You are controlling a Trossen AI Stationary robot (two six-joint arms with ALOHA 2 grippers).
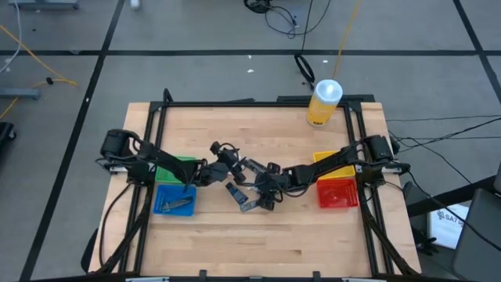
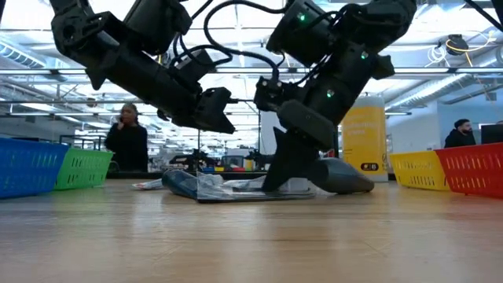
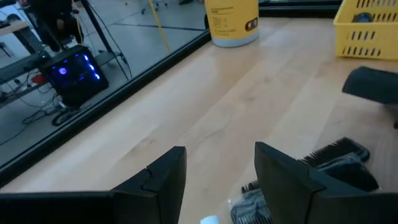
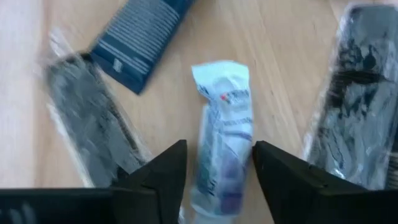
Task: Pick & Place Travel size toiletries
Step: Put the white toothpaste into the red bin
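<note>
1. High view: both arms were seen reaching to the middle of the bench, where the travel size toiletries lay loosely scattered. The right claw was lowered over them; the left claw was held just beside.

2. Low view: the pile was seen flat on the wood in crinkly clear wrap, judged light and slippery, likely to skid if nudged.

3. Left wrist view: the left claw was shown partly parted and empty, with a wrapped dark packet lying near one finger.

4. Right wrist view: the right claw was placed with its jaws astride a white-and-blue tube, narrowing but not seen to pinch it. The tube was judged soft and squashy; a hold across its middle was judged safest. A dark blue packet lay nearby.
</note>
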